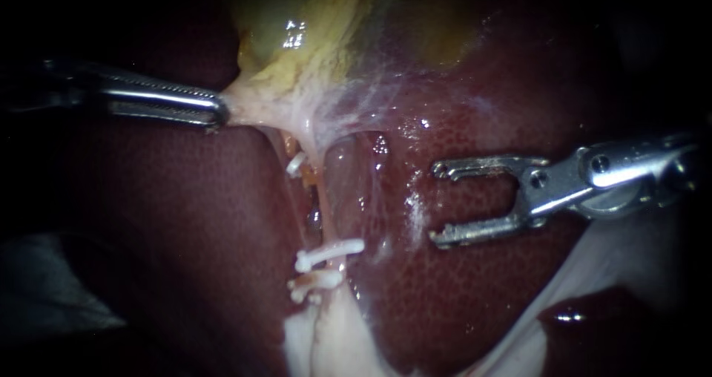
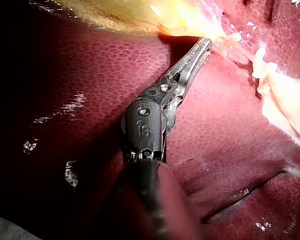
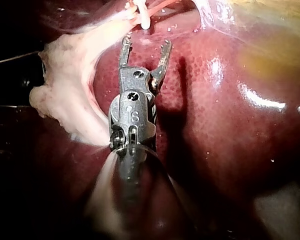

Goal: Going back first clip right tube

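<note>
The liver [image 1: 475,288] fills most of the endoscope view, dark red and wet, and everything else lies on it. At its upper edge sits the yellow-green gallbladder [image 1: 311,21], which narrows downward into a band of pale tissue [image 1: 297,102].

The left instrument [image 1: 221,112] comes in level from the left. Its jaws are clamped on the left end of that pale tissue and draw it out to a point. The left wrist view shows the same, with the toothed jaws [image 2: 206,42] lying together and their tip buried in the pale tissue [image 2: 225,40].

The right instrument [image 1: 437,202] lies over the right half of the liver. Its jaws are wide apart, point left and hold nothing. In the right wrist view they [image 3: 145,47] hover above the liver surface [image 3: 225,125].

A tube [image 1: 320,199] runs from the gallbladder's neck down the middle of the liver, its long axis close to vertical. Whether it is the right tube cannot be told.

Three white clips sit on or beside it. The upper clip [image 1: 295,163] is small and tilted. The middle clip [image 1: 330,252] is nearly level, with its free end pointing right toward the open jaws but well apart from them. The lower clip [image 1: 315,280] lies just beneath, roughly parallel. One clip [image 3: 144,20] shows just ahead of the right instrument in its wrist view.
</note>
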Robot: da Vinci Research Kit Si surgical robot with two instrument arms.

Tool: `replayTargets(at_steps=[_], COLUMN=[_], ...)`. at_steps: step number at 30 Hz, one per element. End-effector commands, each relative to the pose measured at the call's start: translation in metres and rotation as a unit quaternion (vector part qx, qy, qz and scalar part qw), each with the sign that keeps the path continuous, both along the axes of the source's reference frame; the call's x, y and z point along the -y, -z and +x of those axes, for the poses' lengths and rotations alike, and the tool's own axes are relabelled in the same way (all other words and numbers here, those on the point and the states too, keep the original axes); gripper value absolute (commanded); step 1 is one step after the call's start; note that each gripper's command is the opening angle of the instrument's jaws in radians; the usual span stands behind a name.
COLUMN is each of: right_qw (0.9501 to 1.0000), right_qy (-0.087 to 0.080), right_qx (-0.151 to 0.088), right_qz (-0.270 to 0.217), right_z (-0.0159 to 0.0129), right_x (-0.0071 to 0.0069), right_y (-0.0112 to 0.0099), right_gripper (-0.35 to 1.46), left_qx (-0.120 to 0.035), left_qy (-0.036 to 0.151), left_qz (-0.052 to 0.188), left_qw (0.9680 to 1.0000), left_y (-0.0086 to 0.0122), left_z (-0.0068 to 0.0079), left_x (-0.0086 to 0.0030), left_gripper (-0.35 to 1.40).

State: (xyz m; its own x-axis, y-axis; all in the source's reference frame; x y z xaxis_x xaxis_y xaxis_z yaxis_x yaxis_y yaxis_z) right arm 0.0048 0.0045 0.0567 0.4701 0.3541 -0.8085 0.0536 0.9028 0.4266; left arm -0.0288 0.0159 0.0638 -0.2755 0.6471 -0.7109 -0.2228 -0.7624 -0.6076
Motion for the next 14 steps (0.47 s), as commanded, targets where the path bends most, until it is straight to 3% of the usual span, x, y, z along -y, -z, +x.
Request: replayTargets(at_steps=[1,6,14], right_qw=[1.0,1.0,1.0], right_qy=[0.0,0.0,0.002], right_qx=[0.0,0.0,-0.001], right_qz=[0.0,0.001,0.002], right_z=[0.0,-0.0001,-0.0002], right_x=[0.0,-0.0001,-0.0002], right_y=[0.0001,0.0002,0.0005], right_gripper=[0.5,0.5,0.5], left_qx=[-0.001,-0.001,-0.001], left_qy=[-0.001,-0.004,-0.006], left_qz=[-0.005,-0.001,-0.001], left_qw=[1.0,1.0,1.0], left_y=[-0.0005,-0.0025,-0.0025], left_z=[-0.0003,-0.0016,-0.0017], left_x=[0.0002,0.0008,0.0009], left_gripper=[-0.35,-0.35,-0.35])
